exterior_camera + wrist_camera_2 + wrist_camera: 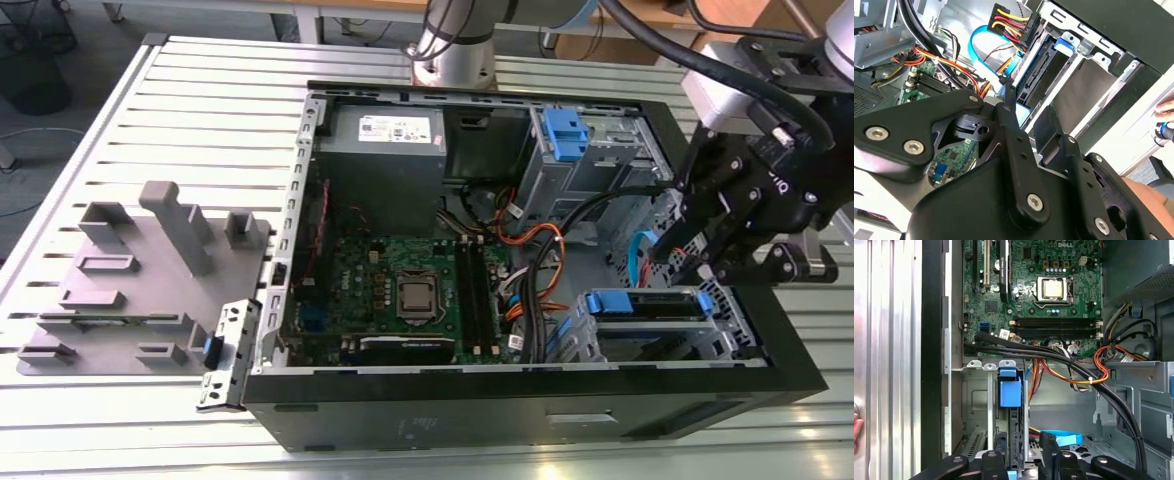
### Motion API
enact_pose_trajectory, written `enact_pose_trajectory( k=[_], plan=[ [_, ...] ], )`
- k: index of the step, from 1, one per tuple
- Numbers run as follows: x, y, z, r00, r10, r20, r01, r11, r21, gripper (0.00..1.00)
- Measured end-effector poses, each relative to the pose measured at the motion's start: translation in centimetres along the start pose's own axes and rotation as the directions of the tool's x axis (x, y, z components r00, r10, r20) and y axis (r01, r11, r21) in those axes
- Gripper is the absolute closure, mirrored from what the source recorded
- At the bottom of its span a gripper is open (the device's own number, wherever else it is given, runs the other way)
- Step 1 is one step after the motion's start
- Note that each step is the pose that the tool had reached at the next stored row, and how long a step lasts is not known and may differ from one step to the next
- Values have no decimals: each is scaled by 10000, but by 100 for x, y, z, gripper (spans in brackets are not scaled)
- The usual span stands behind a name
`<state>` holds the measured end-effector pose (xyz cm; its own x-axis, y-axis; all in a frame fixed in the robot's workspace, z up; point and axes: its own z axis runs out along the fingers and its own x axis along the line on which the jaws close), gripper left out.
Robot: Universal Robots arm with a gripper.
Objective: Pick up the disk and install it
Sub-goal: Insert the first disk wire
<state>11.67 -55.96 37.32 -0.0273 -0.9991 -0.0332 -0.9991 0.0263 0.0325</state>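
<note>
The disk appeared seated edge-up in its bay at the four o'clock corner of the computer case in the exterior view, so the install looked nearly finished. The gripper hung at the disk's two o'clock, close above it; whether it was clenched or released could not be told. The white sticker on the power supply could not be read.
</note>
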Motion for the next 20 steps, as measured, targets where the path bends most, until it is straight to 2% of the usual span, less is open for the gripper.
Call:
enact_pose_trajectory(
  k=[4,8,12,20],
  plan=[
    [-17,0,5,10000,-1,-3,1,10000,0,58],
    [-84,0,11,10000,0,-3,0,10000,0,58],
    [-90,-11,15,10000,1,-2,-1,10000,-3,58],
    [-95,-20,125,10000,0,-3,0,10000,-4,58]
  ],
)
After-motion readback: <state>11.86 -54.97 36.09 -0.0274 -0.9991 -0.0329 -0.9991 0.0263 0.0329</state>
